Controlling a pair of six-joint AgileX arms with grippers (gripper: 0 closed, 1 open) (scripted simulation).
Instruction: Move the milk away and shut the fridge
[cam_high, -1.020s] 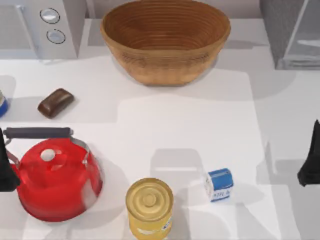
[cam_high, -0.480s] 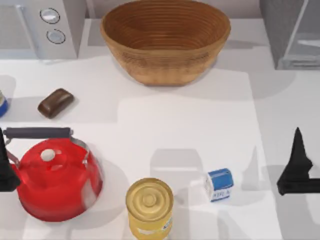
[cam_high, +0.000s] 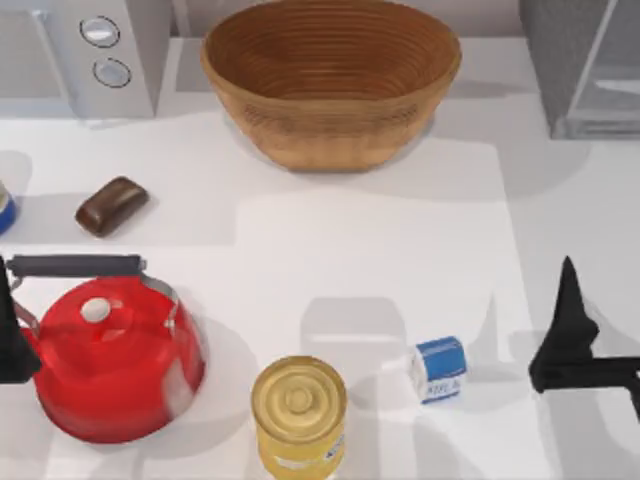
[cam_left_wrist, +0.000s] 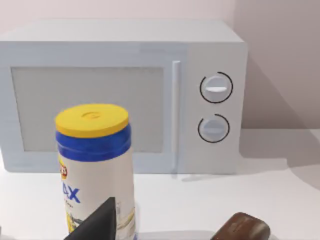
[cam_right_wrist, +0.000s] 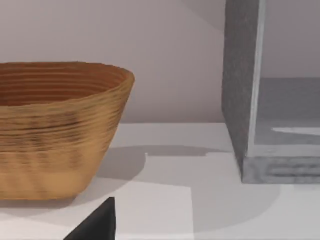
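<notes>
The milk (cam_high: 438, 368), a small carton with a blue top and white printed sides, stands near the table's front, right of centre. My right gripper (cam_high: 565, 335) hovers to the right of it, about a hand's width away and not touching. The fridge (cam_high: 585, 65) is the dark-grey speckled cabinet at the back right corner. In the right wrist view the fridge (cam_right_wrist: 241, 90) shows its pale inside past the speckled wall. My left gripper (cam_high: 8, 335) stays parked at the left edge beside the kettle.
A wicker basket (cam_high: 330, 80) stands at the back centre and a light-grey appliance with two knobs (cam_high: 85, 50) at back left. A red kettle (cam_high: 110, 360), a yellow can (cam_high: 298, 415), a brown bar (cam_high: 111, 205) and a blue canister with a yellow lid (cam_left_wrist: 95, 165) fill the left and front.
My right gripper has come in from the right edge, moving left toward the milk. The milk, the left arm and everything else have stayed put.
</notes>
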